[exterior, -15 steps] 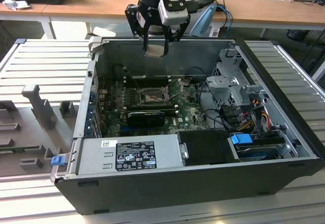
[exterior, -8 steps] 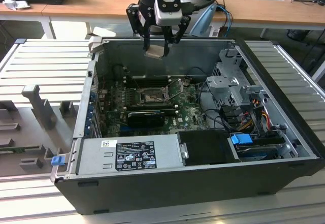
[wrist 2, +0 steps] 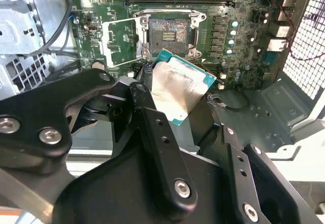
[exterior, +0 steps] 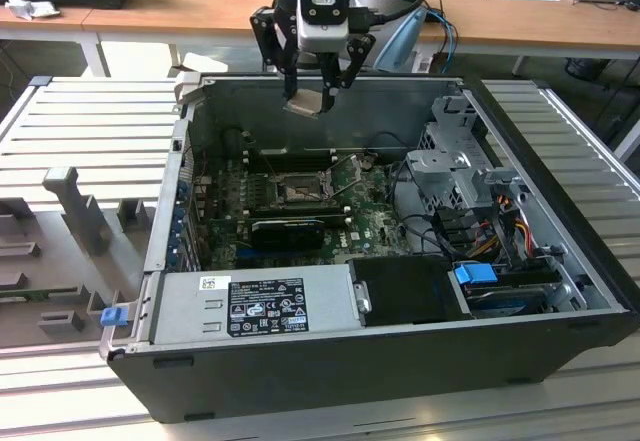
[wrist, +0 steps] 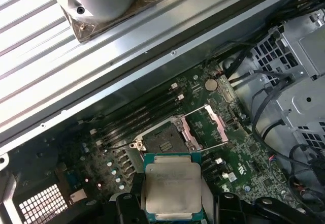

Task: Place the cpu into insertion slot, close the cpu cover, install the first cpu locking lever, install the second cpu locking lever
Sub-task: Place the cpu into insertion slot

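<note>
My gripper (exterior: 315,87) hangs above the back of the open computer case, shut on the cpu (exterior: 306,102). The cpu (wrist 2: 180,89) is a flat square chip with a silvery-beige top and a green edge, held tilted between the black fingers (wrist 2: 152,127). In the first wrist view the cpu (wrist: 171,186) sits over the green board, apart from the insertion slot (wrist: 165,141). The insertion slot (wrist 2: 169,31) is a dark square socket with a silver rim, uncovered. Beside it the cpu cover (wrist 2: 120,42) is flipped open. In the exterior view the insertion slot (exterior: 297,189) lies well below the gripper.
A long black card (exterior: 287,229) lies in front of the socket and ribbed memory slots (exterior: 290,159) behind it. A grey power supply (exterior: 255,306) fills the case front. A metal drive cage (exterior: 455,166) with cables stands at the exterior view's right. Ribbed grey panels (exterior: 90,131) flank the case.
</note>
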